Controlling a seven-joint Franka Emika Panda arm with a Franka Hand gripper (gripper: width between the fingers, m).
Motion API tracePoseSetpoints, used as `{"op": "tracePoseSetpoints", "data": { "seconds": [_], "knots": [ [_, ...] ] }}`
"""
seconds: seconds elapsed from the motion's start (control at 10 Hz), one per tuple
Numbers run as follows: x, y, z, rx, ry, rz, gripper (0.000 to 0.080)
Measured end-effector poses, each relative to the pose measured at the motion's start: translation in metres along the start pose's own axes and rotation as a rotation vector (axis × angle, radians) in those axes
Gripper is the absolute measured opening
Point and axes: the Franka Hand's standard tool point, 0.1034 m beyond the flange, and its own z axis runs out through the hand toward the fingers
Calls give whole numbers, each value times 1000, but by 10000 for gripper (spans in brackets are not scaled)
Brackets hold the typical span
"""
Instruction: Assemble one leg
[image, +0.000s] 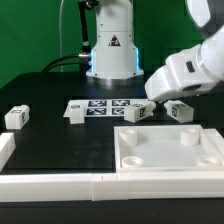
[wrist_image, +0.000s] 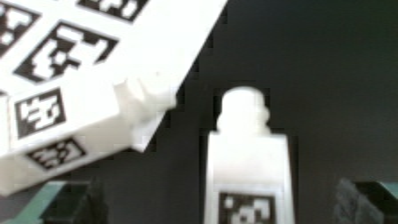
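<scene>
In the exterior view we see the gripper (image: 160, 96) hanging low just beyond the marker board (image: 100, 107), past its end on the exterior view's right. Two small white blocks lie there. A neighbouring leg (image: 138, 113) sits against that end of the marker board, and the leg (image: 178, 109) we take to be the target lies a little farther from it. The large panel (image: 170, 150) lies on the near side of the marker board, apart from it, with nothing fitted in its corner holes. From this view we cannot tell how the fingers stand, since the arm's white body hides them.

In the wrist view the leg (wrist_image: 246, 160) lies lengthwise between the two dark fingertips (wrist_image: 50, 205), and we see its rounded peg (wrist_image: 244, 100) at one end and its tag at the other. The fingertips stand wide apart, one on each side, holding nothing. The neighbouring leg (wrist_image: 71, 130) rests at the marker board's (wrist_image: 98, 40) edge.

We judge the step in hand to be the reach for the leg, with the grasp not yet made. The next move calls for a straight descent, then closing across the leg's narrow sides without nudging the neighbouring leg
</scene>
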Motion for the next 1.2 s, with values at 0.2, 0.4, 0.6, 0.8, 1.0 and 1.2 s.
{"op": "tracePoseSetpoints", "data": {
  "seconds": [0.2, 0.4, 0.6, 0.8, 1.0, 1.2],
  "knots": [
    [8, 2, 3, 4, 9, 0, 649],
    [11, 1, 7, 4, 16, -1, 649],
    [16, 0, 13, 6, 31, -3, 649],
    [17, -1, 16, 6, 36, -4, 649],
    [18, -1, 16, 5, 37, -4, 515],
    [18, -1, 16, 6, 37, -4, 285]
  ]
}}
